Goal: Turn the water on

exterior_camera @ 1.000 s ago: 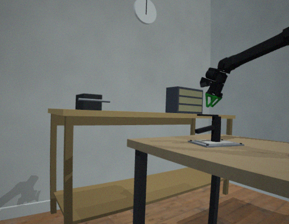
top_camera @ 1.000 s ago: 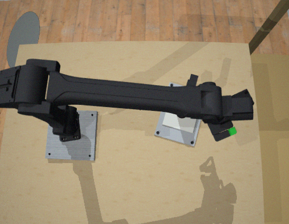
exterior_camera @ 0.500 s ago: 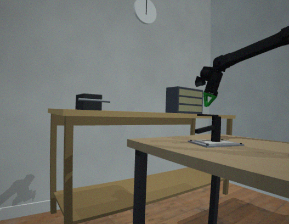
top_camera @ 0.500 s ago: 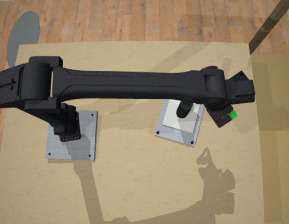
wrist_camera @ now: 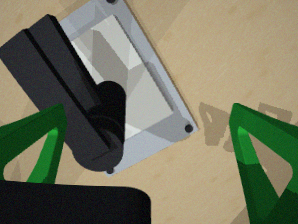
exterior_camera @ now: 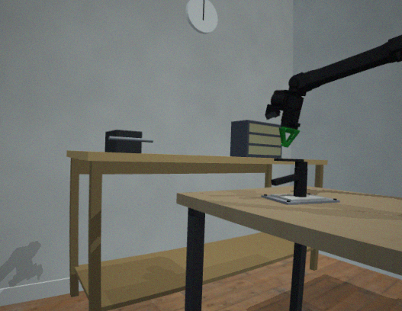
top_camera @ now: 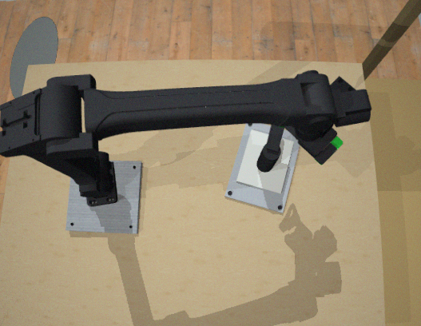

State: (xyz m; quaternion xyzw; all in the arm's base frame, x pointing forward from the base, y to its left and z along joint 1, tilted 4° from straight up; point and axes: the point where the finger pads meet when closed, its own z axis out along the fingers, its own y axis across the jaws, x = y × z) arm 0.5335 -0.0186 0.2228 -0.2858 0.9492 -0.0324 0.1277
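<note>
The black tap (exterior_camera: 300,179) stands upright on a grey base plate (exterior_camera: 300,199) on the near table. Its thin flat lever (exterior_camera: 288,159) lies level on top of the column, and a spout (exterior_camera: 282,179) sticks out sideways lower down. My gripper (exterior_camera: 288,137) with green fingers is open and empty. It hangs pointing down, a short gap above the lever. In the wrist view the tap (wrist_camera: 93,116) sits just inside the left finger, with the plate (wrist_camera: 143,90) under it, and the gripper (wrist_camera: 147,163) is open. From above, the arm hides part of the tap (top_camera: 268,153).
The arm's base (top_camera: 101,188) stands on a second grey plate at the table's left. A farther table (exterior_camera: 165,158) holds a dark box (exterior_camera: 123,141) with a rod and a small drawer unit (exterior_camera: 255,139). A wall clock (exterior_camera: 202,14) hangs above.
</note>
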